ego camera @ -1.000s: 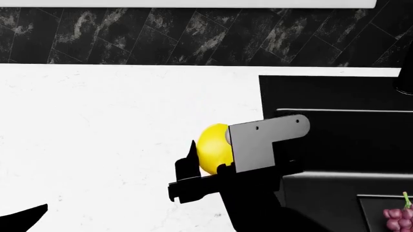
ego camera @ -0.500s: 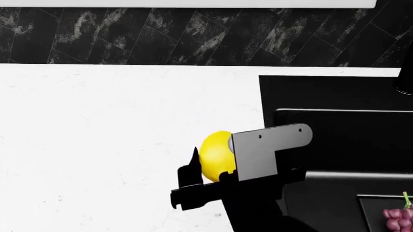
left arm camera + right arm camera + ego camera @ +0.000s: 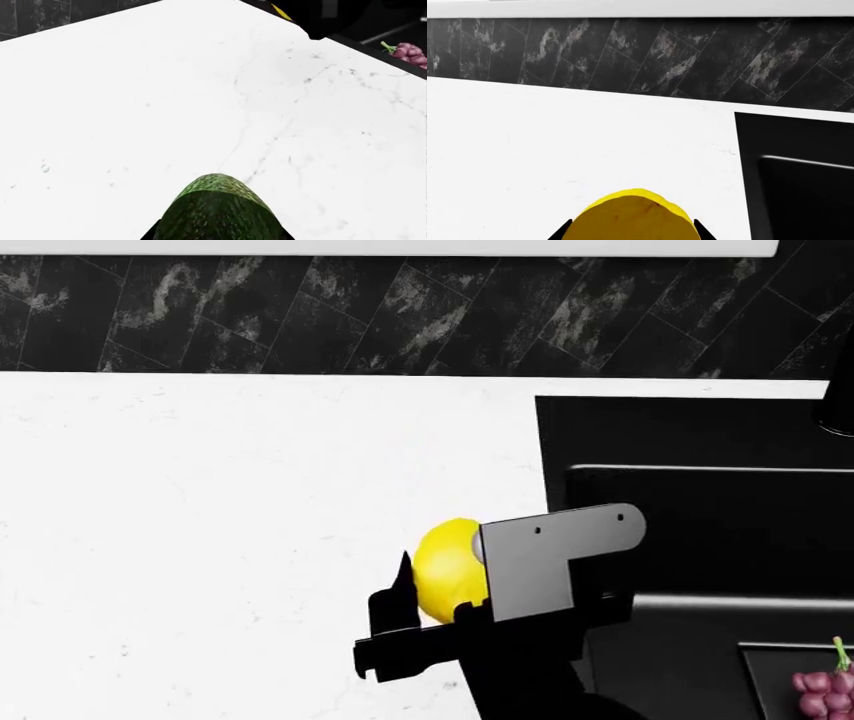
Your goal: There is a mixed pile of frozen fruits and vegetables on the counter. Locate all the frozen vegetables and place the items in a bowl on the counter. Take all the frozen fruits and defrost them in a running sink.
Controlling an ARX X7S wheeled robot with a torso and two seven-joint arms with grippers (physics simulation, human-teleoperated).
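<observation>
Two grippers loaded, one item each. Right gripper (image 3: 434, 585) sits low centre of the head view, jaws clamped on the lemon (image 3: 447, 571); a grey bracket covers the lemon's right side. In the right wrist view the lemon (image 3: 630, 216) fills the bottom centre with a dark finger tip showing on each side of it.

Left gripper isn't in the head view. Its wrist view has the avocado (image 3: 219, 210) at bottom centre, with dark finger edges just showing on both sides of it at the frame's bottom edge, so it reads as gripped on the avocado and held above the counter (image 3: 167, 100).

Counter (image 3: 240, 500) takes up the left and middle of the head view, white with faint grey veins. Sink (image 3: 707, 510) is the black block on the right, its edge just right of the lemon.

Grapes (image 3: 823, 692) are in the bottom right corner of the head view, pink-purple with a green stem, lying in a dark recess. Left wrist view catches them too (image 3: 408, 51), upper right, past the counter edge.
</observation>
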